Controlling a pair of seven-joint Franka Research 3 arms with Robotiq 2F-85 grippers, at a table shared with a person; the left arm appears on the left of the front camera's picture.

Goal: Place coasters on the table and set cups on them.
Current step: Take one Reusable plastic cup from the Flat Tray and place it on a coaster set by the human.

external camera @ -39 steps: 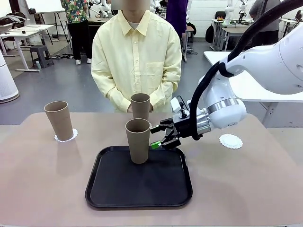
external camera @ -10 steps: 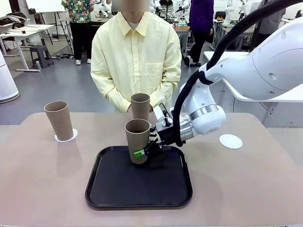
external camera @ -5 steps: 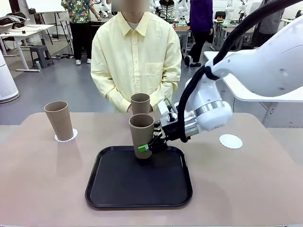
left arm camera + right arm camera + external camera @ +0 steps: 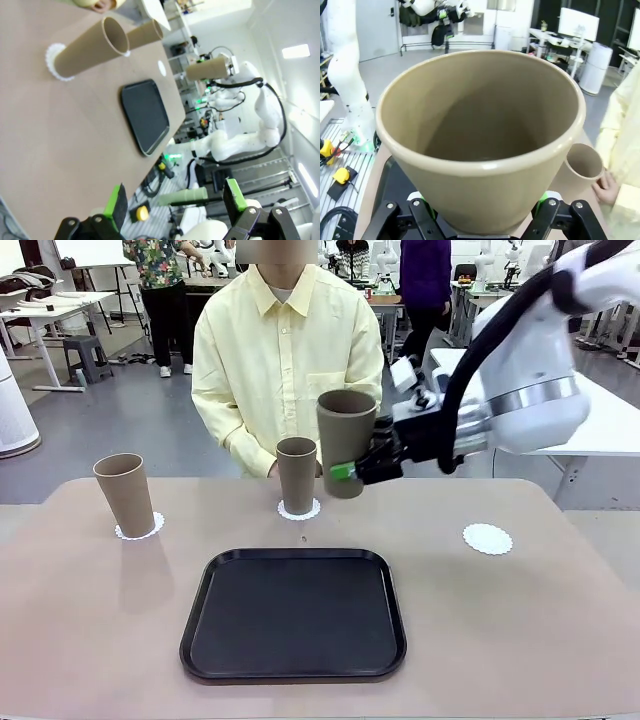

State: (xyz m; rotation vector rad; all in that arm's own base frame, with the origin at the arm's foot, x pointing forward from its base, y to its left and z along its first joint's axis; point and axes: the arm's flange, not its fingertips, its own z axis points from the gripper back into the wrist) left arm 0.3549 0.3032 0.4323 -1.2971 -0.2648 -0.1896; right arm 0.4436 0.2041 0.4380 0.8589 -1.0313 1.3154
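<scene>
One cup (image 4: 346, 443) has left the tray (image 4: 294, 660), clamped in the right gripper (image 4: 352, 471) above the table's (image 4: 100, 620) far edge; its bottom edge is in view.

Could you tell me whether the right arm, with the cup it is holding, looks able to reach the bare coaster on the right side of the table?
Probably yes. The right gripper holds its cup lifted above the table, and nothing stands between it and the bare coaster.

The front camera looks across the table (image 4: 90, 640) at the person (image 4: 288, 360), the rolled left wrist camera views the black tray (image 4: 145, 117) from afar, and the right wrist camera peers closely into its cup (image 4: 485, 135), seen in all three.
</scene>
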